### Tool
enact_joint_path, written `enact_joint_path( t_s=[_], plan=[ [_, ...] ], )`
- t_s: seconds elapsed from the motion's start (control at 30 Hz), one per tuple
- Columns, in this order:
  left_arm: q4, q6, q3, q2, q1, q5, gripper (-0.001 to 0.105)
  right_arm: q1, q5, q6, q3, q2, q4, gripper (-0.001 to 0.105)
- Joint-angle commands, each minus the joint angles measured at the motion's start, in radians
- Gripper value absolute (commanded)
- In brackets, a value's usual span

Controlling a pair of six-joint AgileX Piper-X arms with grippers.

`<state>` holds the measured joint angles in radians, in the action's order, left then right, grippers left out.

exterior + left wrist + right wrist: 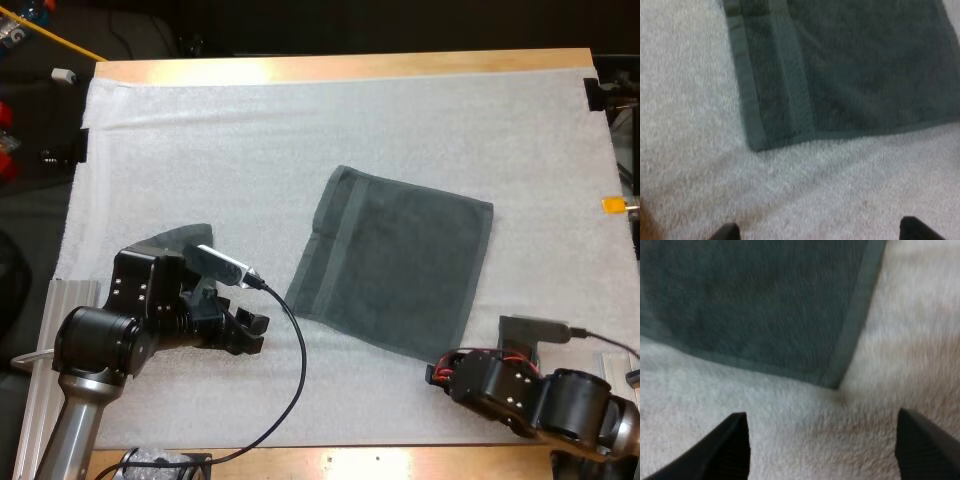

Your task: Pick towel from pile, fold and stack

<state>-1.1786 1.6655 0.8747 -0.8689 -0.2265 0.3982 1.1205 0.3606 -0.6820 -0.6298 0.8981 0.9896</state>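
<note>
Near edge: left gripper [820,229], fingers spread wide over the bare mat [330,400], just short of the towel's banded corner. Right gripper [822,447], also wide apart and holding nothing, faces the towel's other near corner without touching it. Middle: one dark grey-green towel [395,260] lies flat and skewed on the white mat, between the two arms. Behind the left arm: a dark fold [178,238], perhaps a second towel, mostly hidden. Beyond: the wooden table [340,66].
</note>
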Motion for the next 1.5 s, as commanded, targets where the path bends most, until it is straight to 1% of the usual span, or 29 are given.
enact_joint_path(
  t_s=[0.0,0.13,0.23,0.27,0.37,0.47,0.57,0.63,0.77,0.97,1.0,1.07,1.13,1.17,1.23,1.3,1.4,1.47],
  plan=[
    [0.012,0.007,0.003,0.008,-0.002,0.010,0.061,-0.001,-0.019,0.024,0.020,-0.005,-0.040,0.061],
    [0.028,0.018,0.003,0.008,-0.002,0.046,0.061,-0.001,-0.091,0.086,0.144,0.005,-0.224,0.061],
    [0.031,0.030,0.003,0.008,-0.002,0.062,0.061,-0.015,-0.125,0.156,0.204,0.041,-0.299,0.061],
    [0.031,0.034,0.003,0.008,-0.002,0.068,0.061,-0.027,-0.143,0.160,0.218,0.057,-0.322,0.061],
    [0.031,0.037,0.003,0.008,-0.002,0.097,0.061,-0.094,-0.203,0.160,0.247,0.109,-0.415,0.061],
    [0.031,0.040,0.003,0.008,-0.002,0.100,0.061,-0.177,-0.230,0.153,0.250,0.160,-0.508,0.061],
    [0.031,0.042,0.003,0.008,-0.002,0.100,0.061,-0.252,-0.297,0.147,0.250,0.205,-0.581,0.060],
    [0.031,0.042,0.003,0.008,-0.002,0.100,0.061,-0.292,-0.339,0.147,0.250,0.240,-0.614,0.054],
    [0.031,0.042,0.003,0.008,-0.002,0.100,0.061,-0.338,-0.394,0.147,0.250,0.294,-0.638,0.041],
    [0.031,0.045,0.003,0.008,-0.002,0.100,0.061,-0.339,-0.384,0.147,0.250,0.328,-0.642,0.040],
    [0.031,0.045,0.003,0.008,-0.002,0.100,0.061,-0.339,-0.381,0.147,0.250,0.328,-0.642,0.038],
    [0.031,0.045,0.003,0.004,-0.002,0.100,0.061,-0.339,-0.379,0.147,0.250,0.327,-0.642,0.029],
    [0.031,0.045,0.003,-0.003,-0.002,0.110,0.061,-0.339,-0.379,0.144,0.249,0.327,-0.642,0.015],
    [0.034,0.044,0.003,-0.006,-0.002,0.115,0.060,-0.339,-0.379,0.140,0.248,0.327,-0.642,0.009],
    [0.065,0.041,0.003,-0.015,-0.002,0.116,0.058,-0.339,-0.379,0.120,0.248,0.326,-0.642,0.001],
    [0.116,0.042,0.003,-0.026,-0.002,0.116,0.058,-0.337,-0.379,0.103,0.248,0.322,-0.638,0.000],
    [0.154,0.049,0.003,-0.055,-0.002,0.167,0.058,-0.336,-0.367,0.070,0.248,0.303,-0.622,0.000],
    [0.161,0.037,0.003,-0.086,-0.005,0.193,0.058,-0.336,-0.357,0.064,0.248,0.287,-0.602,0.000]
  ],
)
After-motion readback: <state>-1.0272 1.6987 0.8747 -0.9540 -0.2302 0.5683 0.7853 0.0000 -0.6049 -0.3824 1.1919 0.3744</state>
